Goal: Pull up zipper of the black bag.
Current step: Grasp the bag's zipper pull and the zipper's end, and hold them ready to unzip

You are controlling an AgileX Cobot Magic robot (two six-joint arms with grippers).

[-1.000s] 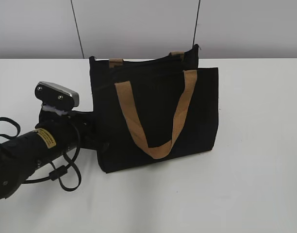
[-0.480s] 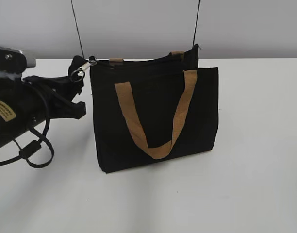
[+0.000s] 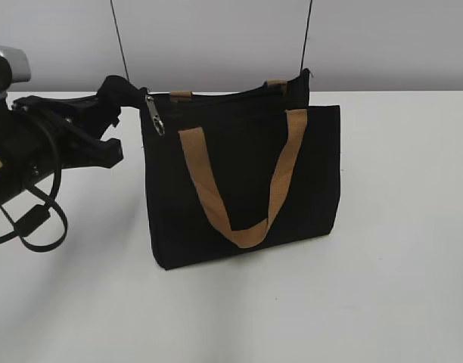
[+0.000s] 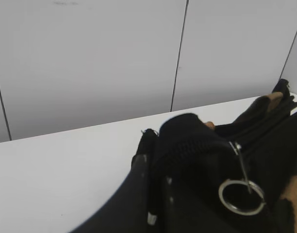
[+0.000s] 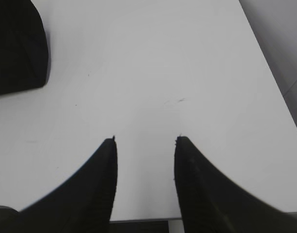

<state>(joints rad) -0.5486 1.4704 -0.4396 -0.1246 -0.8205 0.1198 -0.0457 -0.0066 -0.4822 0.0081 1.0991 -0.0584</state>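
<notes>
Left gripper (image 3: 116, 102) is up at the top left corner of the black bag (image 3: 243, 178), its upper finger on the corner fabric, and the silvery pull tab (image 3: 154, 115) dangles free just beyond the fingertips, toward the bag's middle. The jaws are shut, though I cannot tell if they pinch any fabric (the wrist view shows the tab's ring (image 4: 241, 196) hanging loose, ungripped). The zipper (image 3: 216, 94) runs along the top edge straight away from this gripper toward the far corner, so that's the pull line. Right gripper (image 5: 144, 145) sits spread over bare table (image 5: 153, 73), bag well off to its left; the left arm is nearer by far.
</notes>
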